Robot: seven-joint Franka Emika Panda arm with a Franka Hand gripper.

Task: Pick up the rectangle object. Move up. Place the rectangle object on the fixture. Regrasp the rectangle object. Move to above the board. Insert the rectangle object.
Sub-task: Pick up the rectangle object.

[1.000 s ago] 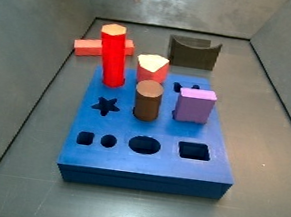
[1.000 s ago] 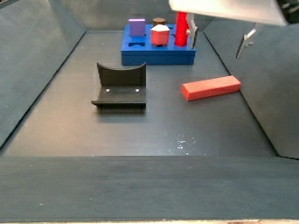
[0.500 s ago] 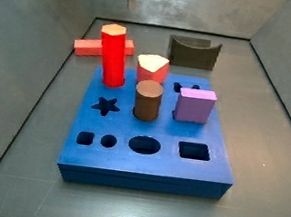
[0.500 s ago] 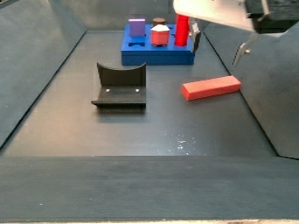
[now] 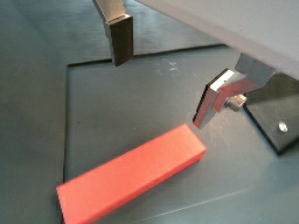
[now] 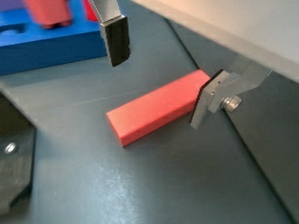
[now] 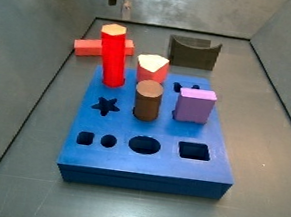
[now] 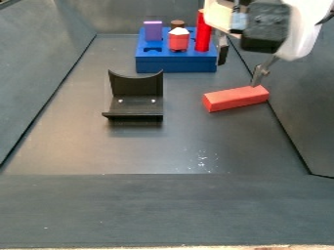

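The rectangle object, a salmon-red bar (image 8: 236,97), lies flat on the dark floor between the fixture and the right wall; it also shows in a side view (image 7: 86,46) behind the red post. My gripper (image 8: 243,61) hangs open and empty just above it. In both wrist views the bar (image 5: 128,175) (image 6: 158,108) lies below the spread fingers (image 5: 121,39) (image 6: 114,42), touching neither. The fixture (image 8: 133,96) (image 7: 193,53) stands apart from the bar. The blue board (image 7: 148,166) (image 8: 177,65) lies at the far end.
On the board stand a red hexagonal post (image 7: 113,56), a brown cylinder (image 7: 149,99), a purple cube (image 7: 196,104) and a cream-topped piece (image 7: 153,68). Grey walls enclose the floor; the right wall (image 8: 307,107) is close to the bar.
My gripper has come down from the top of the side view to just above the bar. The bar and the other pieces have not moved.
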